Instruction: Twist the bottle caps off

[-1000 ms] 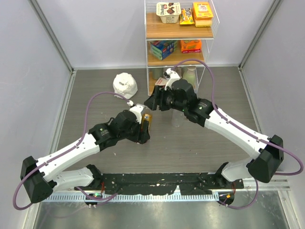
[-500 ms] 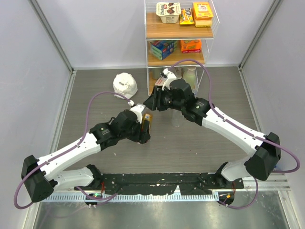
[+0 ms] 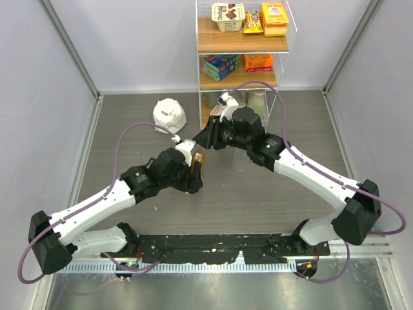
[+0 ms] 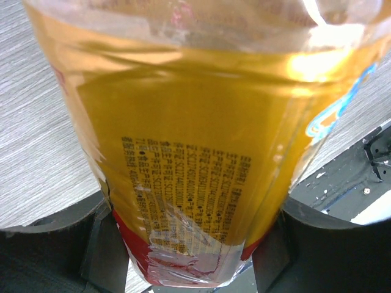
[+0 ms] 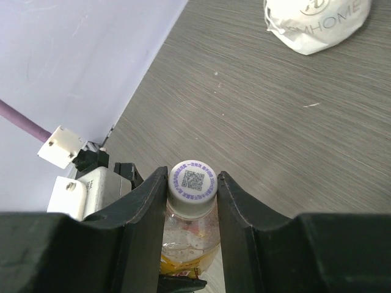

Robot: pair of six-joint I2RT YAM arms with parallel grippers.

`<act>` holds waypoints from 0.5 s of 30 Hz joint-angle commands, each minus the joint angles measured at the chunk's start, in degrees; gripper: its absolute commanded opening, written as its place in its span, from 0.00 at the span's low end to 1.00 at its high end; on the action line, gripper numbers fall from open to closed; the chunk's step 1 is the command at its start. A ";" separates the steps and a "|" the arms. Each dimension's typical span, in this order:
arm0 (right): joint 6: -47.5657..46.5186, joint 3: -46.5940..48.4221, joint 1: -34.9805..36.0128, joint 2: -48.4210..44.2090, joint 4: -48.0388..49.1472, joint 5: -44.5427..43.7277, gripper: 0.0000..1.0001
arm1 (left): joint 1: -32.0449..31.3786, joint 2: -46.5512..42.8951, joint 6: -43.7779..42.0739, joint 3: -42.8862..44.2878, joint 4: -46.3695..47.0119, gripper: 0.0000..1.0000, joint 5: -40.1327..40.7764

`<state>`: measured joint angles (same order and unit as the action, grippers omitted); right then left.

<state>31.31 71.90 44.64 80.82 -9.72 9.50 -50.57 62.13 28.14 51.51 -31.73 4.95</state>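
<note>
Bag (image 3: 170,115) left of shelf (image 3: 213,40), bottle (image 3: 199,161) nearer

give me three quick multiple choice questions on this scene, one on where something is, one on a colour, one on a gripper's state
1. Where does the white bag lie?
A) on the table, left of the shelf
B) on the top shelf board
C) inside a bottle

2. What colour is the cap held by the right gripper?
A) blue
B) white
C) red

3. What state is the left gripper in?
A) open, apart from everything
B) shut on the amber bottle
C) out of view

Answers:
1 A, the top view shows it on the grey table beside the shelf's left side.
2 B, the right wrist view shows a white cap.
3 B, the left wrist view shows the bottle gripped on both sides.
</note>
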 commanded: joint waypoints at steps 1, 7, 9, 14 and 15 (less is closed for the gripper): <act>-0.64 -2.98 0.27 -4.96 9.18 7.64 0.02 | -0.23 -2.62 -0.89 1.58 1.75 0.00 -0.38; -0.11 -7.03 -1.22 -7.78 16.65 14.75 0.02 | -0.23 -6.49 -2.03 -1.14 6.14 0.00 -6.95; 0.76 -7.91 -2.36 -8.13 19.02 18.61 0.02 | -0.23 -7.72 -2.74 -1.93 8.69 0.00 -10.91; 7.79 -11.95 -5.44 -9.01 32.71 30.31 0.02 | -0.23 -10.00 -4.32 -3.95 13.52 0.00 -22.51; 8.41 -12.48 -5.79 -9.01 33.87 32.41 0.02 | -0.23 -10.18 -4.50 -4.04 14.05 0.00 -24.36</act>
<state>33.76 61.17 39.81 73.49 10.24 29.19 -50.41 53.52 26.72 48.29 -25.87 -6.26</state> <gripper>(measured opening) 0.400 0.661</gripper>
